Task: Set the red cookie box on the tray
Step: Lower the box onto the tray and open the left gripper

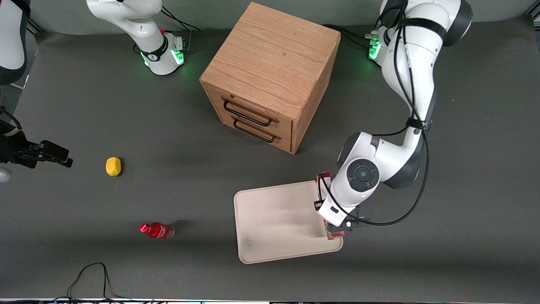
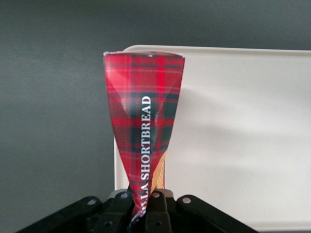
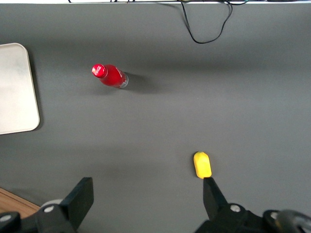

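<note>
My left gripper (image 2: 143, 209) is shut on the middle of the red cookie box (image 2: 144, 127), a long slim box in red tartan with white "SHORTBREAD" lettering. The box reaches out on both sides of the jaws along the rim of the cream-white tray (image 2: 243, 145). In the front view the gripper (image 1: 337, 228) and the red cookie box (image 1: 322, 182) are at the edge of the tray (image 1: 274, 219) that faces the working arm's end of the table. The arm's wrist covers most of the box. I cannot tell whether the box rests on the tray or hangs just above it.
A wooden two-drawer cabinet (image 1: 270, 76) stands farther from the front camera than the tray. Toward the parked arm's end lie a small red bottle (image 1: 157, 230) and a yellow lemon (image 1: 113, 166). A black cable (image 1: 90, 278) loops near the table's front edge.
</note>
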You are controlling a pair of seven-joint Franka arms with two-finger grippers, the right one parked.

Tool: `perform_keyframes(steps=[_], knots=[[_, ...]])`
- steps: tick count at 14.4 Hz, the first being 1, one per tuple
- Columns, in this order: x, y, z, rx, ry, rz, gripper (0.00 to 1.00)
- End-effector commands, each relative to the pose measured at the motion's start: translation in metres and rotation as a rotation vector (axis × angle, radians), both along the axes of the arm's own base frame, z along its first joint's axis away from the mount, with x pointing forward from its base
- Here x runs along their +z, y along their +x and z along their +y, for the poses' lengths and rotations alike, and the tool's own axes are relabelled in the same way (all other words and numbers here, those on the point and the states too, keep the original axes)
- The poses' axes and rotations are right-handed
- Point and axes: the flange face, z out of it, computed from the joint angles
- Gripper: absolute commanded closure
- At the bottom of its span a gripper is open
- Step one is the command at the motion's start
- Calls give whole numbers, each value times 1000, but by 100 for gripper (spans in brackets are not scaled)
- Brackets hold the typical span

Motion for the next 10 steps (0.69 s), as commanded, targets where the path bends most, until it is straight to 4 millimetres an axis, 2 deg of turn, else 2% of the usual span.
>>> perform_keyframes(steps=[1, 4, 8, 9, 10], knots=[[-18, 0, -2, 8, 7, -29, 100], [-37, 0, -3, 9, 6, -28, 100], [-51, -1, -2, 1, 16, -30, 100], [-50, 0, -1, 0, 18, -33, 84], [-50, 0, 0, 1, 20, -34, 27]])
